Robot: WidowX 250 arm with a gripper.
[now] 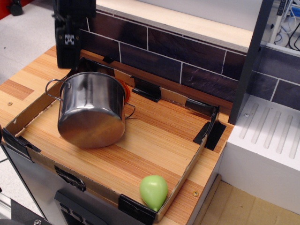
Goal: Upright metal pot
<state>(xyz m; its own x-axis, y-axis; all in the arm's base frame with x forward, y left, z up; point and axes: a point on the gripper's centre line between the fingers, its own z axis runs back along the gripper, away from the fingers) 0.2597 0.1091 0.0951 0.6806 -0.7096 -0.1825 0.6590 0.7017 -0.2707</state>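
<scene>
The metal pot is shiny steel with two thin wire loop handles. It lies tipped over at the left of a shallow cardboard tray, with its closed base toward the front and its rim toward the back wall. My black gripper hangs above the tray's back-left corner, just behind and above the pot's left handle, and is not touching it. Its fingers show as one dark block, so I cannot tell whether they are open.
A green pear-shaped fruit sits in the tray's front-right corner. Something orange peeks out behind the pot. A dark tiled wall runs along the back. A white ribbed drainboard stands to the right.
</scene>
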